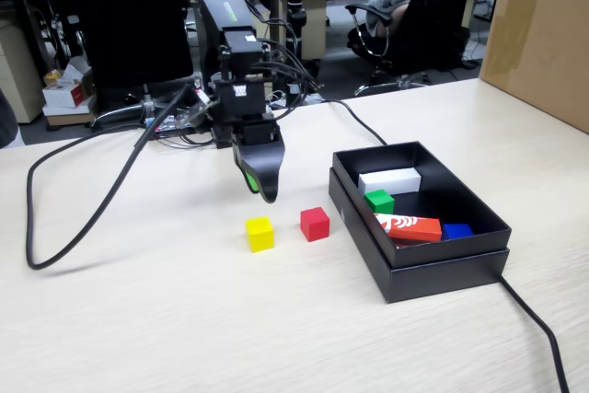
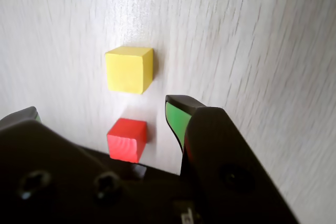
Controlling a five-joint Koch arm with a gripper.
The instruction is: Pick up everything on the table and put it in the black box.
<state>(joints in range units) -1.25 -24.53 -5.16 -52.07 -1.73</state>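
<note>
On the table (image 1: 166, 319) a yellow cube (image 1: 259, 234) and a red cube (image 1: 315, 224) lie side by side, a little apart. The green cube (image 1: 379, 201) lies inside the black box (image 1: 442, 266) on the right. My gripper (image 1: 261, 189) hangs above the table just behind the two cubes, pointing down, and touches neither. In the wrist view the gripper (image 2: 102, 113) is open and holds nothing. The red cube (image 2: 127, 139) shows low between the green-padded fingertips (image 2: 177, 119), with the yellow cube (image 2: 129, 70) beyond it.
Inside the box also lie a white block (image 1: 389, 179), a red-orange bar with white print (image 1: 408, 225) and a blue piece (image 1: 456, 230). A black cable (image 1: 83, 218) loops over the table at left, and another (image 1: 538, 329) runs off from the box. A brown carton (image 1: 543, 34) stands at the far right.
</note>
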